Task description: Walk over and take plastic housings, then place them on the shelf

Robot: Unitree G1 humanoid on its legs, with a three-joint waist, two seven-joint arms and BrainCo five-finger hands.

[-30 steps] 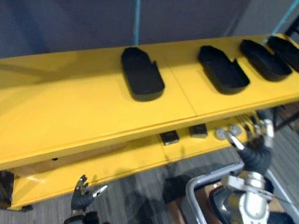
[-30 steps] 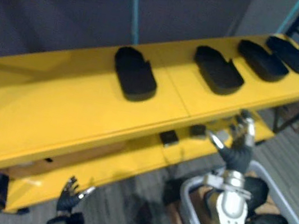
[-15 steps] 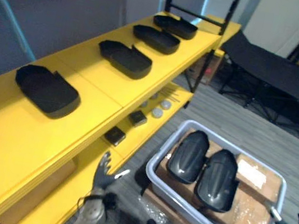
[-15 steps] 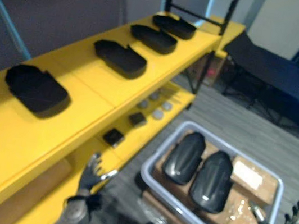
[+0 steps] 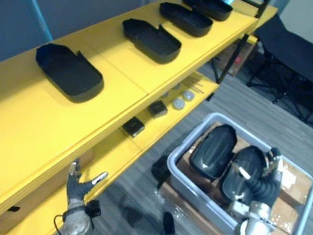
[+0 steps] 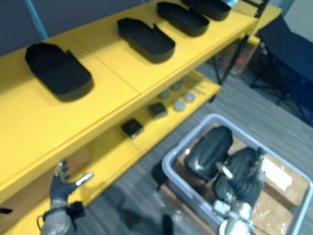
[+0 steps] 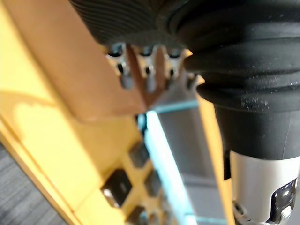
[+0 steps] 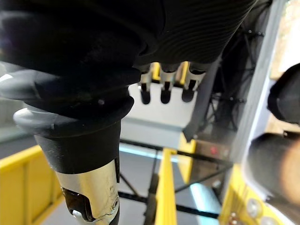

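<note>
My right hand (image 5: 264, 181) hangs in the lower right of the frame, over the grey bin (image 5: 183, 142). Its fingers (image 8: 161, 91) are straight and loose, and they hold nothing. My left hand (image 5: 79, 186) sits at the lower left beside the yellow shelf (image 5: 123, 85), fingers (image 7: 149, 77) spread and empty.

The two dark housings (image 5: 213, 151) I am after lie side by side in the bin on a cardboard box (image 5: 284, 215). My right hand is well above the right-hand housing (image 5: 241, 174), and only overlaps it in view. Four more housings (image 5: 69, 71) already sit in a row on the top board of the shelf, running toward the upper middle of the frame.

I judge this to be the reach for a pick-up. The shell looks smooth and domed, so a one-sided pinch could slip. I should bring the left hand across to the bin as well, keep both sets of fingers wide, come down on either long side of one housing, and close under its edge. The lift should go straight up so I clear the bin's rim and do not drag the neighbouring shell.
</note>
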